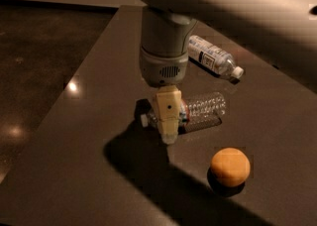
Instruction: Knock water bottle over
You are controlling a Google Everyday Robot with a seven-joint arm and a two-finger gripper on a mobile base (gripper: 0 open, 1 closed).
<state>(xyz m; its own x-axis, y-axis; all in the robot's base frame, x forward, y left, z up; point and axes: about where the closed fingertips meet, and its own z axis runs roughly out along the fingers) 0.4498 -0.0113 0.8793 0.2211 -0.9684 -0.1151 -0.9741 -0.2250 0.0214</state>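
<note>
It looks like a plain indoor work room, maybe a lab. A big dark table (74, 170) stands on a shiny dark floor (34, 61), with lamp spots (15, 131) left of the table. The robot's gripper (167, 131) hangs over the table's middle.
</note>
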